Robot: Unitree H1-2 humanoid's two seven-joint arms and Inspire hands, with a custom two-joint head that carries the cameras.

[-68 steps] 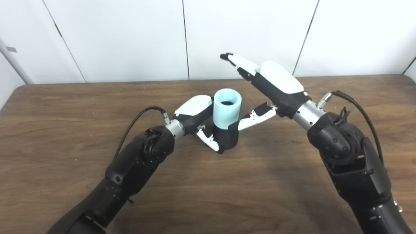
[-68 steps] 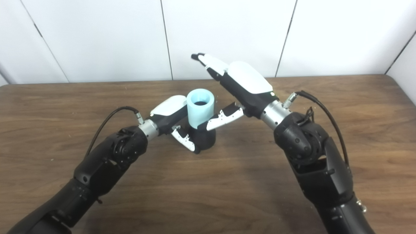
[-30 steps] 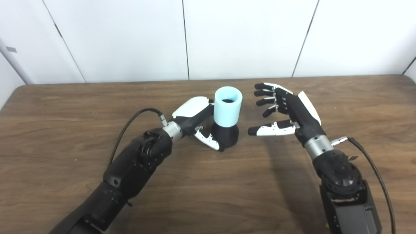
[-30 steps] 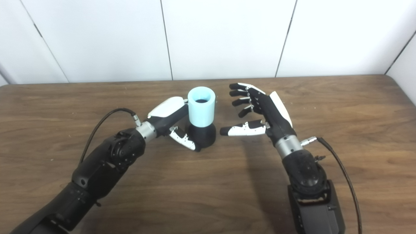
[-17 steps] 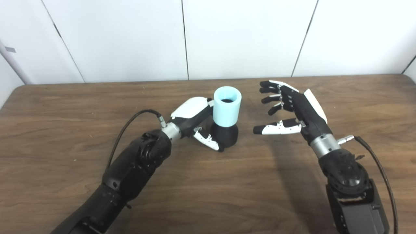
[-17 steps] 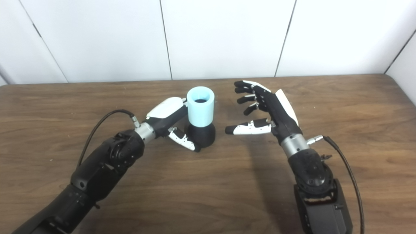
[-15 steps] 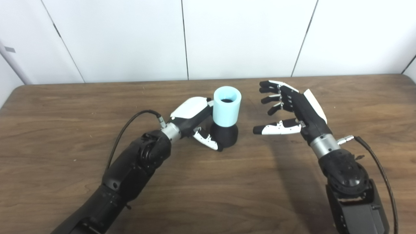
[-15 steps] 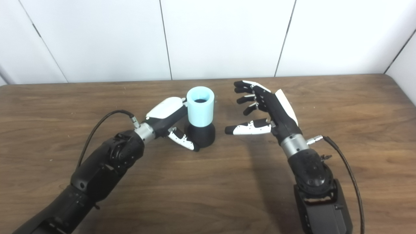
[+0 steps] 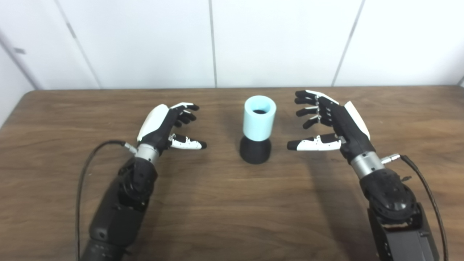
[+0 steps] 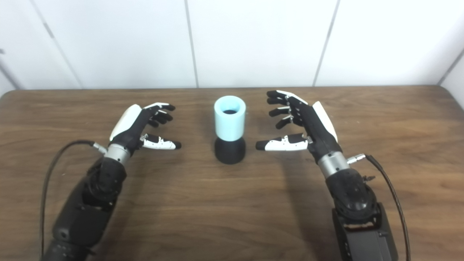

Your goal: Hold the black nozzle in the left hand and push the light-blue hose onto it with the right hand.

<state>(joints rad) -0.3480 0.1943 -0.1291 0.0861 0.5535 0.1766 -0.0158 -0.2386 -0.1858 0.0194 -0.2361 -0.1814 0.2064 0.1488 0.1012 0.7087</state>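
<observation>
I see the hose [image 9: 259,122] seated upright on the nozzle [image 9: 255,152], so my left hand [image 9: 165,125] and right hand [image 9: 331,121] flank it, fingers spread, holding nothing.

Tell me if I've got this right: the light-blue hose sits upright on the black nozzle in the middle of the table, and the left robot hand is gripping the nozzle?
Not quite. The left robot hand is open and off to the side, touching nothing, as the left eye view shows. The light-blue hose does sit upright on the black nozzle.
</observation>
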